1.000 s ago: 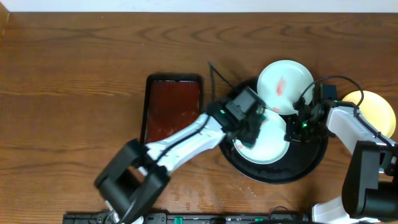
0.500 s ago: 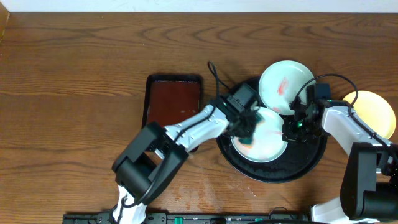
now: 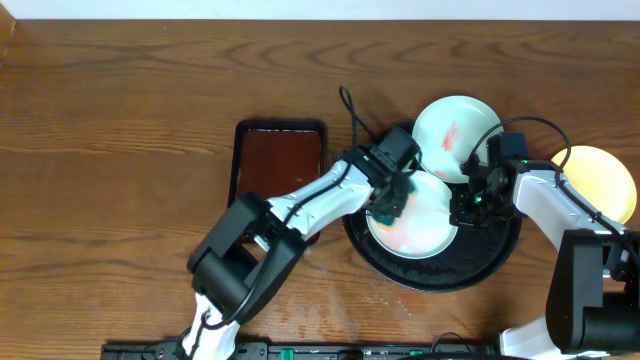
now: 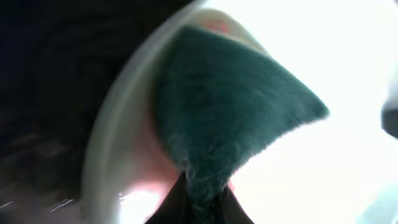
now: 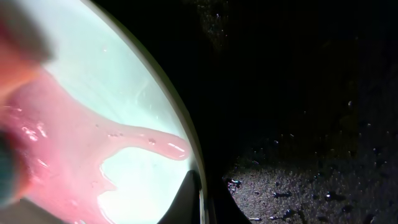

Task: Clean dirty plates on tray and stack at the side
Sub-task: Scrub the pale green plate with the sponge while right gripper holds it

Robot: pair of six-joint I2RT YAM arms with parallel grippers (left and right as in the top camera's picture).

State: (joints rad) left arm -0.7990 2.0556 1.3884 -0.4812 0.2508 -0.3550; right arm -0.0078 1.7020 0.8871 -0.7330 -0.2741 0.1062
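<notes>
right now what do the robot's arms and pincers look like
The left arm and right arm have white shells between chunky black joints, with small green lights near the wrists. A thin black cable loops out from each wrist. The left pincer and right pincer have narrow dark fingers tapering to their tips.

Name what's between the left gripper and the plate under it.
A dark green pad, pinched by the left gripper and pressed on the white plate; left wrist view shows it.
</notes>
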